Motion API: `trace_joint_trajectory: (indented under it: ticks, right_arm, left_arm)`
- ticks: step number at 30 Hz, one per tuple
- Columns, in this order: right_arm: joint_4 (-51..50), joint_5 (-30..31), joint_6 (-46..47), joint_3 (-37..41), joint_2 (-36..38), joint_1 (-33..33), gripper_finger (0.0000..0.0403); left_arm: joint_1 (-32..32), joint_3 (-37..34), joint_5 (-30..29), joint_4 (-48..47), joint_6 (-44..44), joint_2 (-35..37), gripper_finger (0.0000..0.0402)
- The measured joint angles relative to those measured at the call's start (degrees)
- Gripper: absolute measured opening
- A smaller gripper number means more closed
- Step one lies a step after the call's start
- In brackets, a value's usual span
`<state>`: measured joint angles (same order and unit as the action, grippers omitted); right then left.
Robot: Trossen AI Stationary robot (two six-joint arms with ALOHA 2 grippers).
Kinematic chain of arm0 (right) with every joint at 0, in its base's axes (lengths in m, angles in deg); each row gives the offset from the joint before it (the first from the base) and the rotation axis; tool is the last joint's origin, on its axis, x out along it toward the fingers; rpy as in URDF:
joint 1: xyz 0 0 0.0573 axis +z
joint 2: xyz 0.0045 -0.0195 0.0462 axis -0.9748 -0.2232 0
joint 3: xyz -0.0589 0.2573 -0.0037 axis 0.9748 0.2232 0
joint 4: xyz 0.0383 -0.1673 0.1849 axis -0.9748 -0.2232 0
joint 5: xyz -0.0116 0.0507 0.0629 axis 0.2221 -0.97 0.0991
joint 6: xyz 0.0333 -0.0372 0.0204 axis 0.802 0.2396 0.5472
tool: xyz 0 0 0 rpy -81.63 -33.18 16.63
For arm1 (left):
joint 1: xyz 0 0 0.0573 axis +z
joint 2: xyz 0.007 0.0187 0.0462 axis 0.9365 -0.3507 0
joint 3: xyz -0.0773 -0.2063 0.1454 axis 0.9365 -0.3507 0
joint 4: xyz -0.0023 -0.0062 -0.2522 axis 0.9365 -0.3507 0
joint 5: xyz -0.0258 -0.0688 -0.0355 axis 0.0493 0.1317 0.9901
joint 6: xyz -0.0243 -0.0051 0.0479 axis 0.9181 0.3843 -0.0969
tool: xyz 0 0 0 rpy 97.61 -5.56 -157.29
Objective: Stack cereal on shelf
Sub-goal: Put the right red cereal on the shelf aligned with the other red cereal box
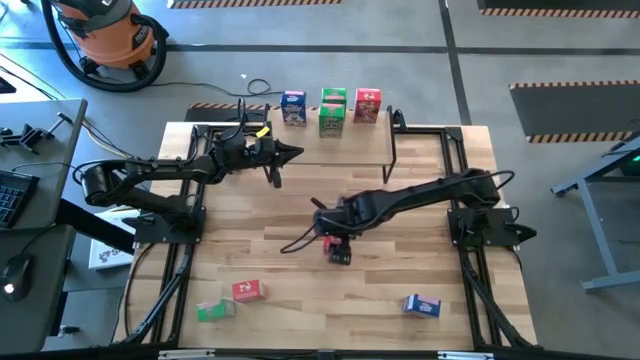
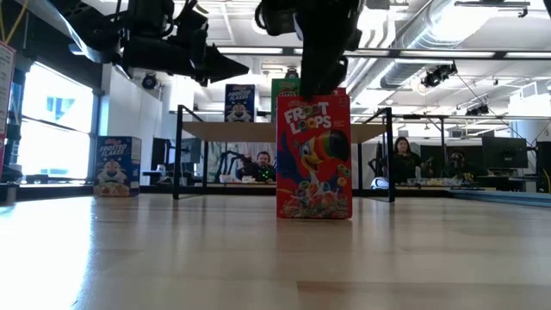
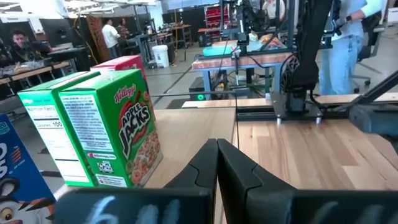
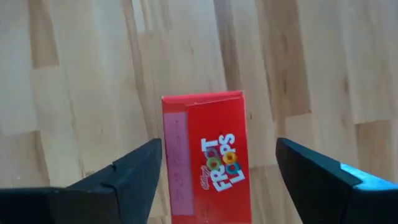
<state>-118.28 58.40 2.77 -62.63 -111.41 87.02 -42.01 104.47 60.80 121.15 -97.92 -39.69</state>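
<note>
So from above, the right gripper [image 1: 338,246] hangs over a red cereal box [image 1: 340,250] mid-table, well in front of the shelf [image 1: 330,140]. Three boxes lie in front of that one, four stand on the shelf. Low view: the red box [image 2: 314,155] stands upright. Right wrist view: fingers [image 4: 134,171] wide apart, box [image 4: 205,155] between them, untouched. Left gripper [image 3: 217,180] is closed in front of the shelf's blue box.

A red Froot Loops box [image 2: 314,155] is standing upright on the wooden surface [image 2: 258,258], its front facing the camera. A dark tool [image 2: 320,52] is hanging directly above its top edge. To the left, a blue Frosted Flakes box [image 2: 117,166] is standing upright. Behind them, the shelf [image 2: 258,129] is carrying a blue box [image 2: 240,102] and a green box [image 2: 284,86]. Two people are sitting in the room beyond.
</note>
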Motion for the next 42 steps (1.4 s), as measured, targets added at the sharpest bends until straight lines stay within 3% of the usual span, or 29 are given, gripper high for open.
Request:
trace_joint_trajectory:
  ticks: [11, 42]
  right_arm:
    - [-1.01, -2.27, -0.04, 0.43, -0.95, -0.04, 0.029]
    - [-3.72, -3.65, -1.98, -2.09, -0.9, -0.26, 0.0221]
  left_arm:
    - [0.0, 0.0, 0.01, -0.06, -0.01, 0.0, 0.0]
    - [0.0, 0.04, 0.02, -0.39, 0.0, 0.0, 0.0]
